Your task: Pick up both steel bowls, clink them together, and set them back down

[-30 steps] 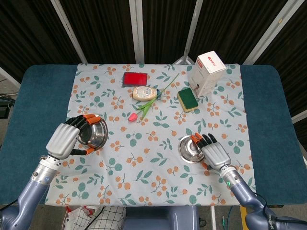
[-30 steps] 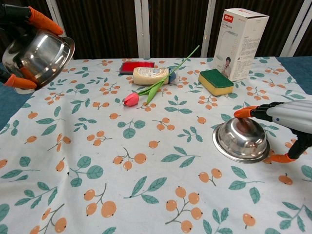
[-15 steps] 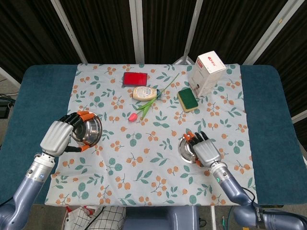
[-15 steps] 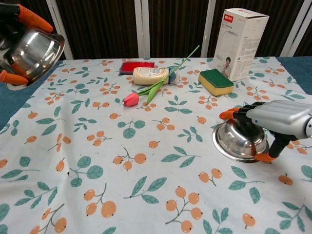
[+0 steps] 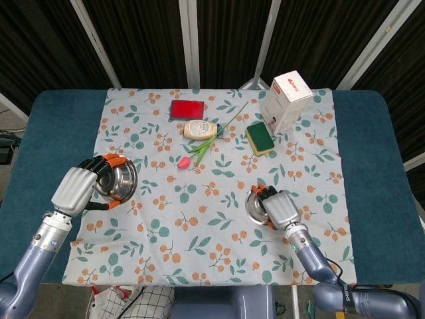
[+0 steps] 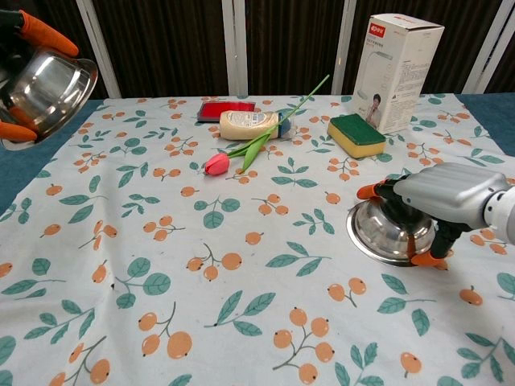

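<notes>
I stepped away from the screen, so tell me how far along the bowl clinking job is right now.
Done: the left hand holds the left steel bowl tilted, clear of the tablecloth.
In hand: the right hand is wrapped over the upside-down right steel bowl, which looks slightly tipped but not clearly lifted.
Left: raising that bowl, clinking the two together and setting both down.

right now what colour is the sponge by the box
Green top, yellow underside; sponge shows best in the chest view.

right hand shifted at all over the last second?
Yes. The right hand has slid left and further over the right bowl, closing the gap toward the green sponge in the head view; its fingers now wrap the bowl.
</notes>
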`<action>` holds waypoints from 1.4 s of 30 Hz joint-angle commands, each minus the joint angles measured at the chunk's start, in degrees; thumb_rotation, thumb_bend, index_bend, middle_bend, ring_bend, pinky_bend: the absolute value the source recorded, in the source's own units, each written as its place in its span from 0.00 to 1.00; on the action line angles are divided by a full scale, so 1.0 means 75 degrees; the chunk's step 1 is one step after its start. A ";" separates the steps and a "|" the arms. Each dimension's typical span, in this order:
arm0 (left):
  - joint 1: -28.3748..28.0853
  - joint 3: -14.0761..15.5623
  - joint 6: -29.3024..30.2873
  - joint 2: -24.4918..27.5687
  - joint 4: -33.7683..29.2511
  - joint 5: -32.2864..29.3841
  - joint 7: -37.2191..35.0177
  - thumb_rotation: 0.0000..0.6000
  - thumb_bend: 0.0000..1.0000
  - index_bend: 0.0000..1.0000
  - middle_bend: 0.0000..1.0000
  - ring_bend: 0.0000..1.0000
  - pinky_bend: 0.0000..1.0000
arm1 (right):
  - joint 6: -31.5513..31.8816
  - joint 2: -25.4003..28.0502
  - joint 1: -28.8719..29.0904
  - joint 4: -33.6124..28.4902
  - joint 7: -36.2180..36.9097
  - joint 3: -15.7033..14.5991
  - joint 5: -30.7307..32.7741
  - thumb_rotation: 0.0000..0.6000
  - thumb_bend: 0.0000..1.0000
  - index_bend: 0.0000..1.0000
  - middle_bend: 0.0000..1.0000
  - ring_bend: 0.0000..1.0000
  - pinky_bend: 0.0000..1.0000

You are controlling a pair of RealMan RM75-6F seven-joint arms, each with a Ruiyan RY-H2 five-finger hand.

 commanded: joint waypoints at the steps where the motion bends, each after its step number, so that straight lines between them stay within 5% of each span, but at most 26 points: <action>1: -0.0003 -0.0005 0.0001 -0.0010 -0.0005 0.0013 0.0007 1.00 0.58 0.43 0.57 0.49 0.71 | 0.0126 0.0041 0.0022 -0.0102 -0.0032 -0.0041 -0.0038 1.00 0.31 0.67 0.61 0.68 0.83; 10: -0.0039 -0.0007 -0.0055 -0.0140 0.0008 0.0014 0.0132 1.00 0.59 0.44 0.57 0.49 0.71 | 0.0493 0.0292 0.0050 -0.0513 -0.0088 -0.0139 -0.0198 1.00 0.31 0.96 0.86 0.91 1.00; 18: -0.0078 0.0071 0.0003 -0.0447 0.0216 0.0380 -0.0173 1.00 0.61 0.45 0.57 0.50 0.71 | 0.1302 0.0676 -0.0309 -0.1011 0.0861 -0.0062 -0.1136 1.00 0.32 1.00 0.94 0.99 1.00; 24: -0.0157 0.0215 0.0504 -0.1345 0.1183 0.1394 -0.1347 1.00 0.61 0.45 0.57 0.50 0.71 | 0.1860 0.1476 -0.0984 -0.1708 0.3865 0.0271 -0.2004 1.00 0.32 1.00 0.95 1.00 1.00; 34: -0.0505 -0.0026 0.1333 -0.2579 0.2399 0.2179 -0.2474 1.00 0.61 0.45 0.58 0.50 0.71 | 0.0071 0.3333 -0.1358 -0.2571 1.0106 0.1666 -0.1296 1.00 0.32 1.00 0.96 1.00 1.00; 42: -0.0746 -0.0078 0.1778 -0.3332 0.2977 0.2596 -0.2615 1.00 0.61 0.45 0.58 0.50 0.71 | -0.0800 0.3898 -0.1389 -0.2943 1.1977 0.1987 -0.1632 1.00 0.32 1.00 0.96 1.00 1.00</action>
